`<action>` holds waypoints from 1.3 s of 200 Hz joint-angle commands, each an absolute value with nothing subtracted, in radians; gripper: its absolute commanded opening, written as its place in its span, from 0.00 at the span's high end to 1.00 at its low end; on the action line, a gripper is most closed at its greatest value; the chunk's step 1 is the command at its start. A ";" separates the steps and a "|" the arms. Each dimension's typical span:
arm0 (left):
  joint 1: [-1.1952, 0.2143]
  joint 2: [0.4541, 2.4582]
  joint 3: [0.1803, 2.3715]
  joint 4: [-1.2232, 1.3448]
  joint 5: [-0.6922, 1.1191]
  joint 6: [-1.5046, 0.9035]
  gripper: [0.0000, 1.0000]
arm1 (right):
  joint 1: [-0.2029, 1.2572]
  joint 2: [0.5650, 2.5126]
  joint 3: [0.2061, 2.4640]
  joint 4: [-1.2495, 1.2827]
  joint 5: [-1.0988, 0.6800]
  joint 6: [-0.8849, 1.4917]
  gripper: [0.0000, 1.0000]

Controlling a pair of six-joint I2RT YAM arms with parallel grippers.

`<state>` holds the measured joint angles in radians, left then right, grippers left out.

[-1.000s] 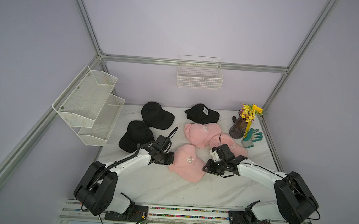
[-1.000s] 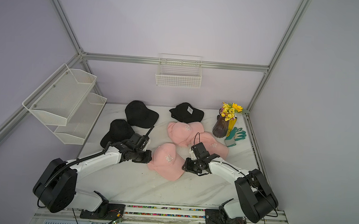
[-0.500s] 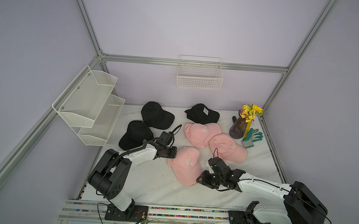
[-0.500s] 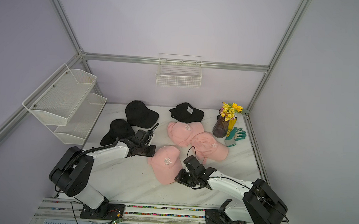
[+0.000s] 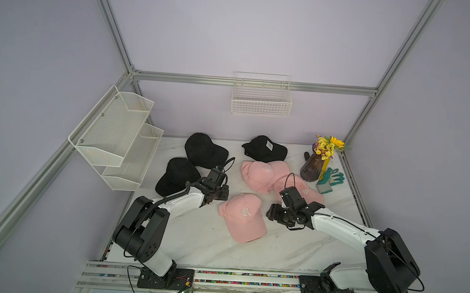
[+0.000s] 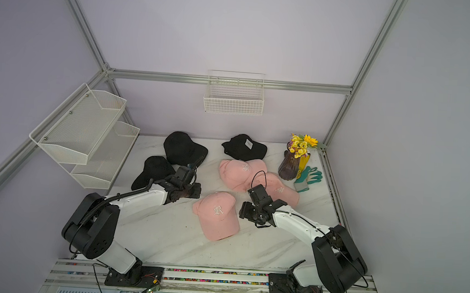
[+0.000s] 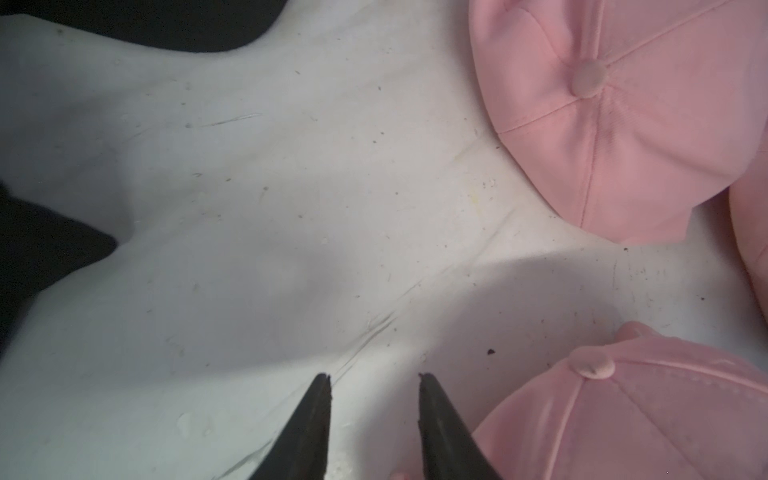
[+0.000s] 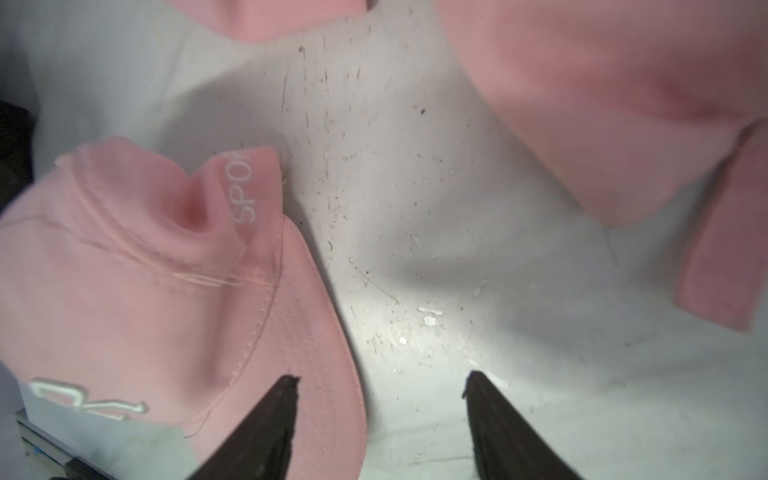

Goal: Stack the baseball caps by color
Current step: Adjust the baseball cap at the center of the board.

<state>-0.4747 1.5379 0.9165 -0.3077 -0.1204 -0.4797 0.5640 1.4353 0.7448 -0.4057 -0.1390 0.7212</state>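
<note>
White stone makes the table (image 5: 193, 243), and pale purple walls stand all around it. Six caps lie on the table. None is stacked neatly on another.

Three caps are black. The far black cap (image 5: 203, 150) is at the back. The near black cap (image 5: 176, 175) lies just beside it, toward the left, and touches it. The tagged black cap (image 5: 264, 149) sits at the back in the middle and has a small white tag.

Three caps are pink. The back pink cap (image 5: 260, 173) and the side pink cap (image 5: 307, 190) overlap a little. The front pink cap (image 5: 244, 218) lies alone, between the two pincers, with a white letter on it.

The left pincer (image 7: 374, 378) is spread a little with nothing in it. It is over bare table, just beside the front pink cap.

The right pincer (image 8: 380, 380) is spread wider and pinches nothing. One of its fingers (image 8: 266, 415) is over the brim of the front pink cap. I cannot tell if it touches.

A dark vase (image 5: 313, 169) with yellow flowers stands at the back right, with teal gloves (image 5: 330, 179) beside it. A wire basket (image 5: 261, 101) hangs on the back wall, and a white shelf (image 5: 115, 136) on the left wall.
</note>
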 commanded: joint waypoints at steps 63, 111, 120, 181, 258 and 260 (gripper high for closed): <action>-0.462 1.152 0.711 -0.611 0.007 -0.824 1.00 | 0.557 1.560 0.746 -0.281 -0.215 0.653 1.00; -0.464 1.293 0.644 -0.415 0.126 -0.843 1.00 | 0.558 1.537 0.697 -0.228 -0.263 0.690 1.00; -0.464 1.324 0.648 -0.377 0.132 -0.832 1.00 | 0.561 1.532 0.680 -0.217 -0.279 0.704 1.00; -0.463 1.514 0.736 -0.241 0.103 -0.723 1.00 | 0.690 1.449 0.577 -0.179 -0.247 0.820 1.00; -0.465 1.533 0.663 -0.156 0.054 -0.739 1.00 | 0.697 1.414 0.628 -0.292 -0.121 0.779 1.00; -0.464 1.528 0.662 -0.159 0.050 -0.739 1.00 | 0.697 1.413 0.634 -0.300 -0.114 0.778 1.00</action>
<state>-0.4667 1.5570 0.6956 -0.1520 0.0975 -0.7406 0.6964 1.4246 0.5941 -0.2199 -0.1825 0.7986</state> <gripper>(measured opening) 0.047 0.053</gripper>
